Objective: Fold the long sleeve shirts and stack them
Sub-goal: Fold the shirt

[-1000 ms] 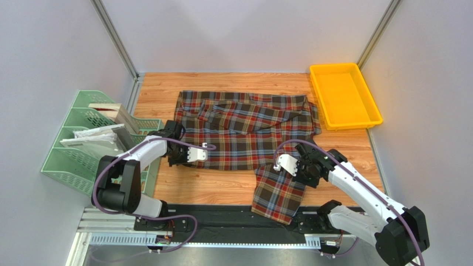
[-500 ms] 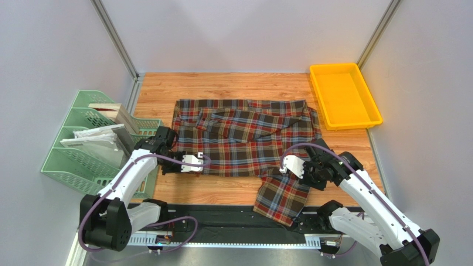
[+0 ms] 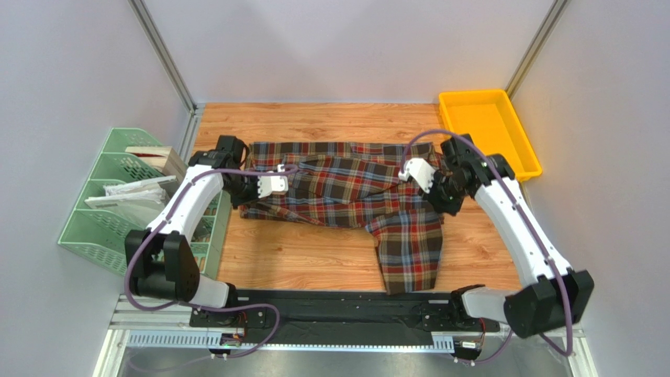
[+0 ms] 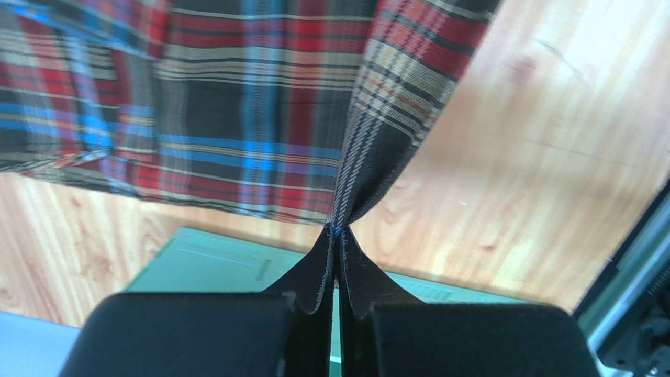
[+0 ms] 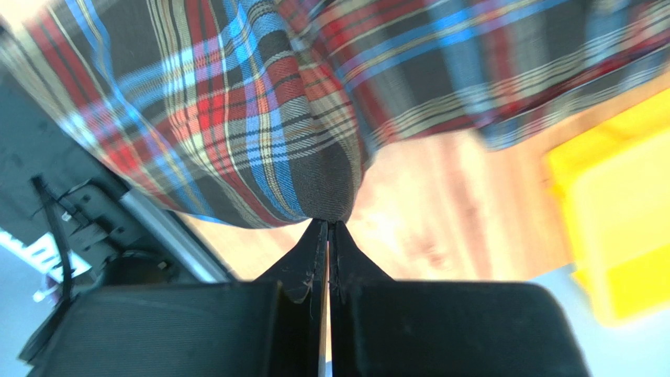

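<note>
Plaid shirt [image 3: 346,192] hangs mid-frame between left gripper [image 4: 336,232] and right gripper [image 5: 329,224], each pinching a fabric edge — first fold apparently under way; next, lay both held edges down evenly.

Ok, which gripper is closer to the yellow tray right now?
Right. The right gripper pinches the plaid shirt just beside the yellow tray; the left gripper pinches the shirt's far side, over by the green file rack.
</note>
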